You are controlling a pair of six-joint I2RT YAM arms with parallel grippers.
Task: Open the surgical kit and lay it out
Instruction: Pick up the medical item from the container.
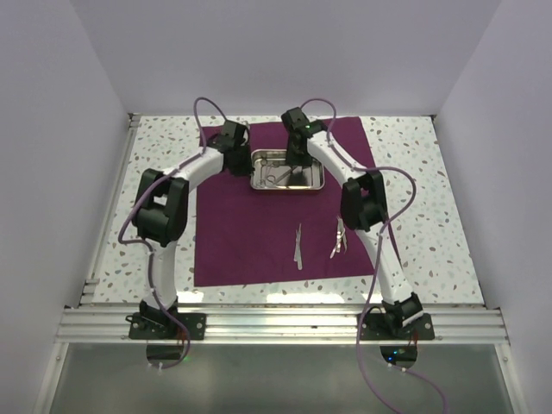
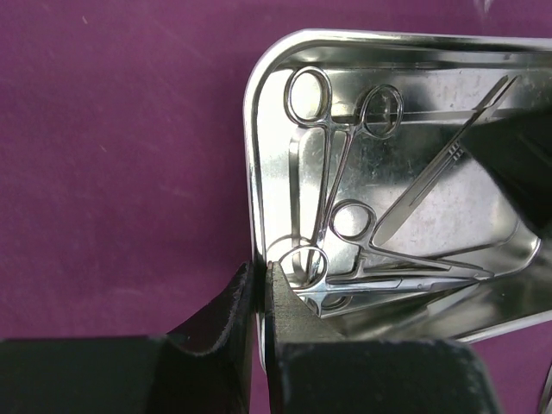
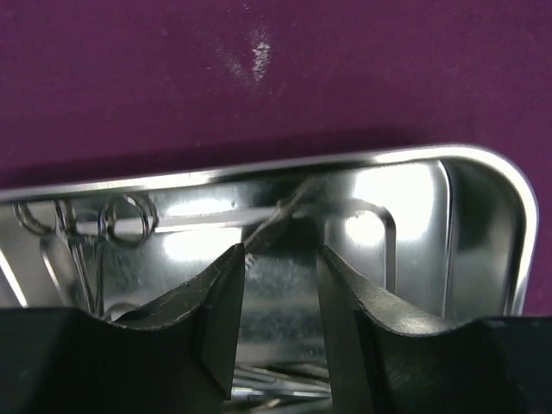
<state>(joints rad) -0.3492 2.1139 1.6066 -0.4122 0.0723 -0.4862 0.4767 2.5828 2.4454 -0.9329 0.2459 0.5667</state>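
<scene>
The tray (image 2: 252,172) rim was clamped by the left gripper (image 2: 259,278); jaws of the right gripper (image 3: 280,263) were held apart over light, slippery tweezers (image 2: 341,164), judged best pinched across the body.

Overhead view: bright, even light; shadows faint.
Glare: strong on steel tray (image 2: 252,172); mirror reflections double the instruments (image 2: 341,164).
Focus: right gripper (image 3: 280,252) dark, soft-edged.
Cloth (image 3: 129,78): pale sheen patch.

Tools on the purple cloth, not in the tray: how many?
2. One tool lies on the cloth, nearer the arms than the tray; the other sits to its right. More lie in the tray, some maybe hidden.
</scene>
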